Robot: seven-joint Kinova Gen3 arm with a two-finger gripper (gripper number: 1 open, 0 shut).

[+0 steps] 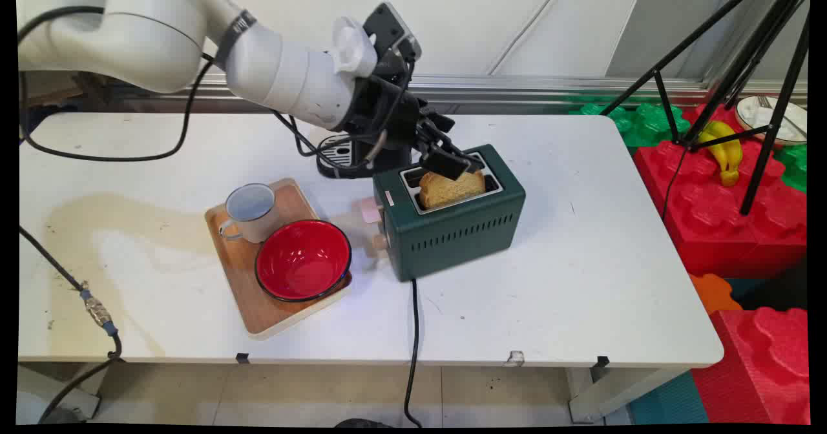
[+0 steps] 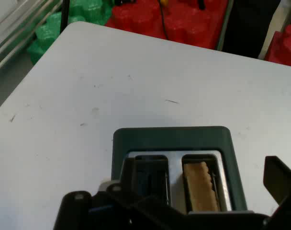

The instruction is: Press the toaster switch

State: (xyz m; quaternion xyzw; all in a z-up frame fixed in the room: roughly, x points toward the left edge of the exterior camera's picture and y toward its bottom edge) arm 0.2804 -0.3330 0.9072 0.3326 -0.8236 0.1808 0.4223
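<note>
Open table point(image 1: 581, 279) right of and in front of the green toaster point(image 1: 452, 227): bare white surface out to the right edge, room to pass. Left of the toaster it's tight: a wooden tray point(image 1: 271, 311) lies near, carrying a red bowl point(image 1: 302, 259) and a grey mug point(image 1: 249, 211), bowl rim close to the toaster's levers. A black machine point(image 1: 352, 156) stands just behind the toaster's left end. The toaster's cord point(image 1: 413, 343) runs off the front edge. One slot is filled by toast point(image 1: 452, 188), the other slot point(image 2: 150, 179) is empty. Tripod legs point(image 1: 723, 66) and toy blocks point(image 1: 730, 208) crowd the far right, off the table. Far-left surface is bare but stained.
</note>
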